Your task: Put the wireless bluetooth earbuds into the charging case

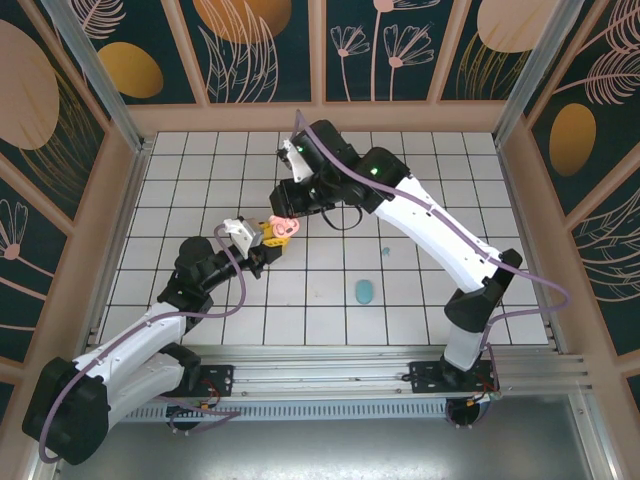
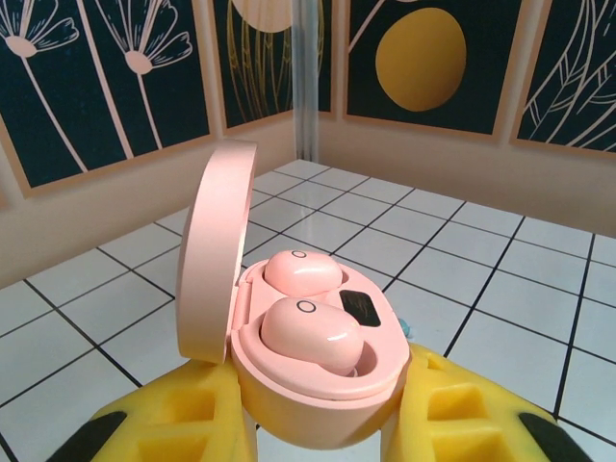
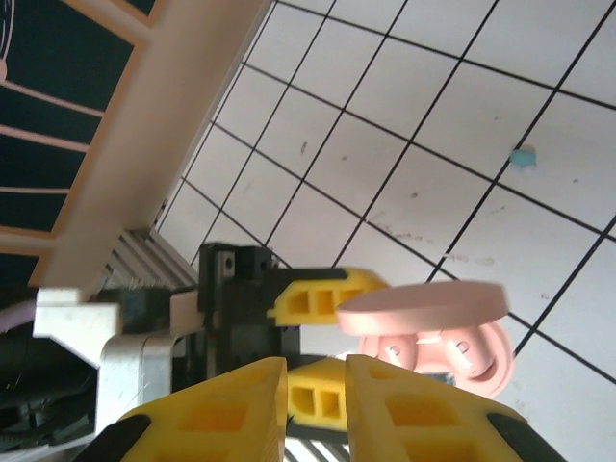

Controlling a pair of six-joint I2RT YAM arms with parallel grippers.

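Your left gripper [image 1: 266, 238] has its jaws clamped on the open pink case [image 2: 318, 371], lid [image 2: 217, 250] up, held over the middle of the counter [image 1: 200, 150]. Both pink earbuds [image 2: 310, 332] sit in their wells. Your right gripper [image 3: 316, 385] hangs just at the case's far side, jaws a crack apart, empty. One blue earbud [image 1: 385, 250] lies right of centre, and the teal case [image 1: 363, 291] sits closer to the near edge.

Left end effector [image 1: 270, 238] clamped, right [image 3: 316, 373] adjacent
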